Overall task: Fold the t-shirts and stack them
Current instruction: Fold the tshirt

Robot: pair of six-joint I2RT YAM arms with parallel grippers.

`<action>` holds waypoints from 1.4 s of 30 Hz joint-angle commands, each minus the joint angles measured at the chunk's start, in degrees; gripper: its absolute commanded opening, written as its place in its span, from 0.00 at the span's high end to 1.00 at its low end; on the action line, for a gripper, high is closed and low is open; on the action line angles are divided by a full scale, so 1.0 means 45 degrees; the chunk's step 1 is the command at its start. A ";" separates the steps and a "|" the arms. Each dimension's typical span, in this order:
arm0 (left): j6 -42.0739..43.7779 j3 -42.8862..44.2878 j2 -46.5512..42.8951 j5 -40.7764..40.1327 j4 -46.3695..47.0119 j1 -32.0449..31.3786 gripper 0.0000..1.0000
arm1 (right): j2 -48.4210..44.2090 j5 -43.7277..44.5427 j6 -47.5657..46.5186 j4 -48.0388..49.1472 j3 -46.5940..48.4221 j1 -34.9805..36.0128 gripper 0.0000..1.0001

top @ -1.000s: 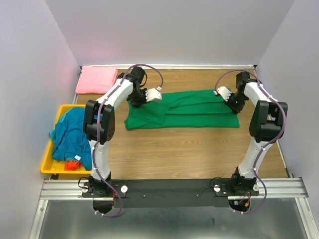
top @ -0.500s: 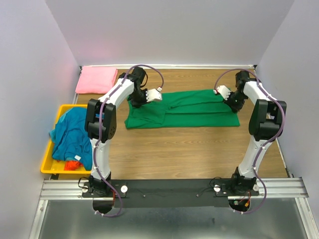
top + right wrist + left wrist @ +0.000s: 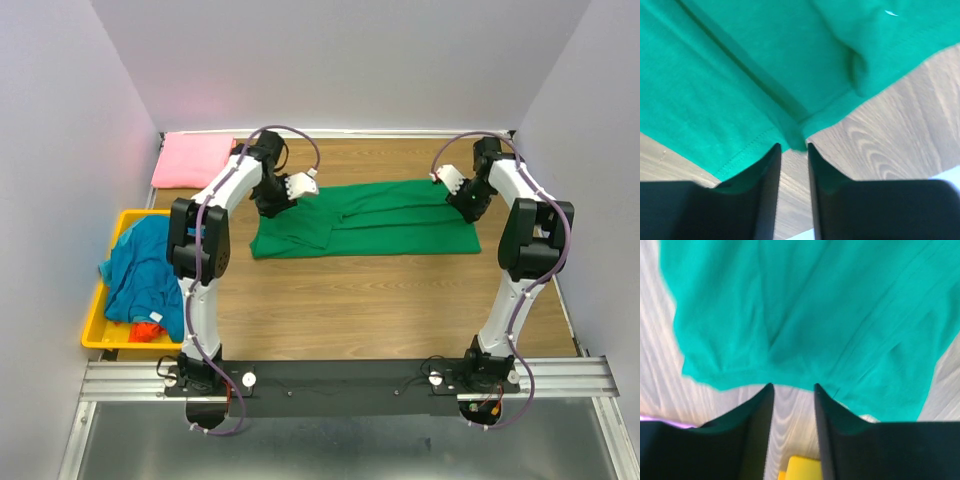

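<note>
A wood-grain desk [image 3: 380, 300] boxed in by pale walls [image 3: 350, 60] carries the green t-shirt [image 3: 370, 215], folded into a long band across its far half. The pink t-shirt [image 3: 192, 160] lies flat in the far left corner. The left tool [image 3: 791, 387] and right tool [image 3: 793, 146] sit at the band's ends, fingers parted and seemingly gripping nothing, and both have edged slightly toward the far side since a second ago.

Bright, even overhead light; left wrist view is blurred.
</note>
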 commanded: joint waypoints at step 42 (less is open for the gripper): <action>-0.5640 -0.5961 -0.2043 0.4265 0.1820 0.3375 1.00 | 0.0800 -0.1144 0.8123 -0.0182 -0.2246 -0.2807 1.00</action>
